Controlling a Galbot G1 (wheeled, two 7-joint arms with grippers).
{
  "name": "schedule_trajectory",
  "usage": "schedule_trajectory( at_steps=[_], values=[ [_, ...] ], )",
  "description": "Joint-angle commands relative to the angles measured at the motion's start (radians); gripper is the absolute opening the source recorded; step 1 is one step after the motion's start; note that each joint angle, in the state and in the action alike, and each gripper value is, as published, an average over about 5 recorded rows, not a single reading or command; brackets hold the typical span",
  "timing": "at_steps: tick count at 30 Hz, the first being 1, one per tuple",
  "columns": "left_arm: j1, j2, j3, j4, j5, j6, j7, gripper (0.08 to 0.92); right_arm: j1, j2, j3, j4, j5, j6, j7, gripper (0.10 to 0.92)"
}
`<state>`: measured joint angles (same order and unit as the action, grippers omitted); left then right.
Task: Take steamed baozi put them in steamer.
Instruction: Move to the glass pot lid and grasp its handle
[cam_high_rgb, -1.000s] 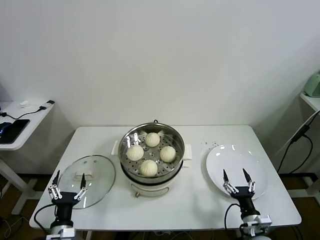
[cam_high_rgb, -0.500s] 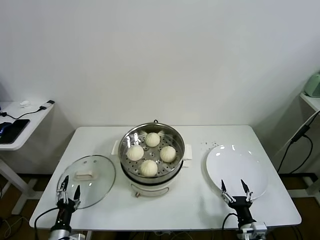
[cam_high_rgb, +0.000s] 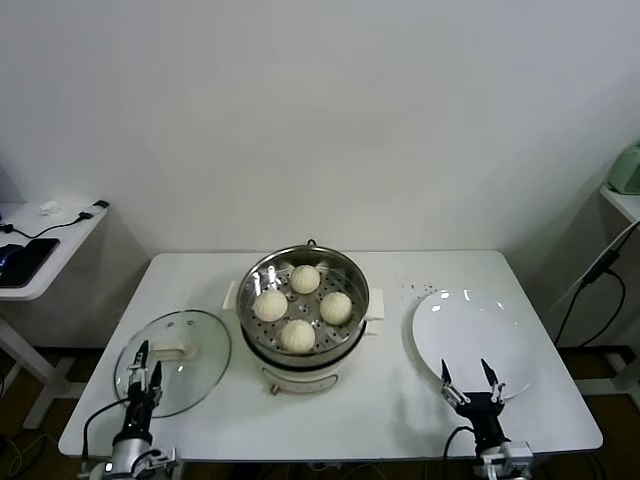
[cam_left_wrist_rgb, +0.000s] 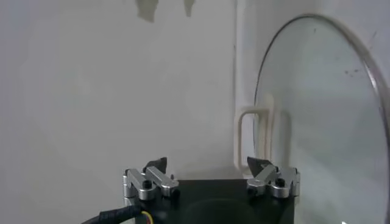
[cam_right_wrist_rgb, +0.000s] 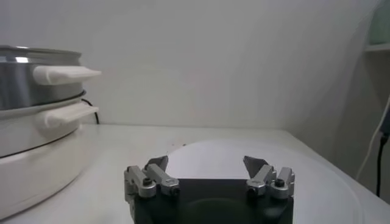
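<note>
Stainless steel gleams at the middle of my table (cam_high_rgb: 200, 280): the steamer (cam_high_rgb: 304, 305), its perforated basket sitting on a white pot base with side handles. All four baozi lie inside on the perforated floor, close together in a ring. Taking the basket as a clock face, one baozi (cam_high_rgb: 305, 279) sits at twelve o'clock, another (cam_high_rgb: 335, 307) at three, a third (cam_high_rgb: 297, 335) at six and the last (cam_high_rgb: 270, 305) at nine.

My left gripper (cam_high_rgb: 141, 368) hangs low at the near edge of the table, at about eight o'clock from the steamer, over the near rim of the glass lid (cam_high_rgb: 173, 361) that lies flat there. Its jaws stand apart and hold nothing. In my left wrist view the lid's white handle (cam_left_wrist_rgb: 255, 139) shows just beyond the fingertips (cam_left_wrist_rgb: 157, 164).

My right gripper (cam_high_rgb: 472, 380) hangs at about four o'clock from the steamer, over the near edge of the white plate (cam_high_rgb: 470, 335). Its jaws are spread wide too, with nothing between them. My right wrist view looks across the plate (cam_right_wrist_rgb: 244, 159), with the steamer (cam_right_wrist_rgb: 36, 79) off to one side, well apart from my fingertips (cam_right_wrist_rgb: 255, 164).
</note>
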<state>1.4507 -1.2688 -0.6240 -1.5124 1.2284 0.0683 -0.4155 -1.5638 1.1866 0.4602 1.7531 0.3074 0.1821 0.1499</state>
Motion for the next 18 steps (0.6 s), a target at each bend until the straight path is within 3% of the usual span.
schedule_trajectory(
  at_steps=[1, 18],
  values=[
    [-0.129, 0.021, 0.021, 0.116, 0.003, -0.006, -0.004, 0.823, -0.006, -0.001, 0.0, 0.012, -0.006, -0.017, 0.006, 0.823],
    [-0.164, 0.033, 0.04, 0.196, -0.024, -0.043, -0.008, 0.823, -0.004, -0.008, -0.002, 0.039, -0.025, -0.036, 0.011, 0.823]
  ],
)
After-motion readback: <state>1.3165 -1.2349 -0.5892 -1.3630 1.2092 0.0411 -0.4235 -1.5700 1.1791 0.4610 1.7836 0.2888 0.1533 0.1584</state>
